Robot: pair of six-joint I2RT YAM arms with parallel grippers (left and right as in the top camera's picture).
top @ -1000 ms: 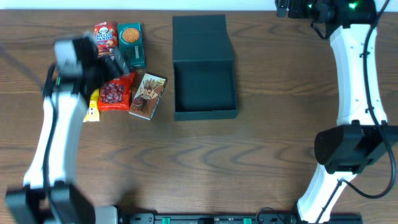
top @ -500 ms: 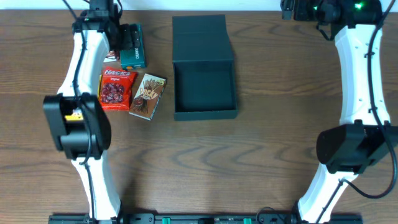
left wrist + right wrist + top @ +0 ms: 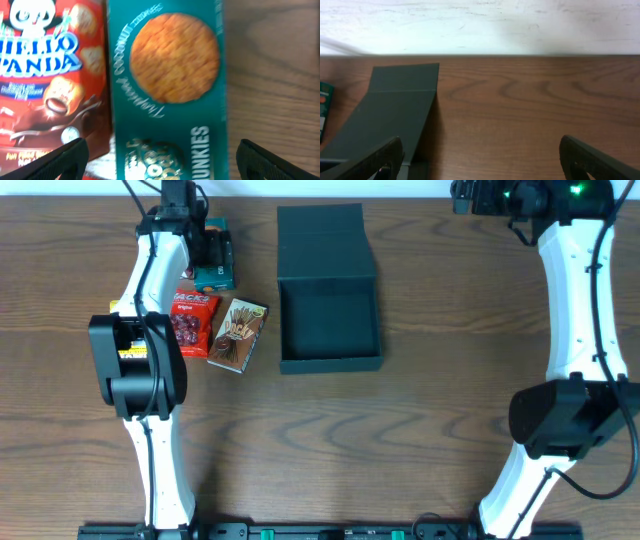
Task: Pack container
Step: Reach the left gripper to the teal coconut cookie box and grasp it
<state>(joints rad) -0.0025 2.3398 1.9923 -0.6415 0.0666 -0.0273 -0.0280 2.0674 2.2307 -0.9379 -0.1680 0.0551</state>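
Lining up on the teal cookie packet point(image 3: 167, 90)

Left gripper point(image 3: 162, 162) spread wide, empty, above it; Hello Panda packet point(image 3: 50, 75) just beside. Centre first, pinch the long edges only. Container point(image 3: 329, 320) open, mid-table toward the far edge. Right gripper point(image 3: 480, 160) wide, idle beyond.

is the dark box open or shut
Open: the container has its flap lid folded back, bare dark interior showing from overhead.
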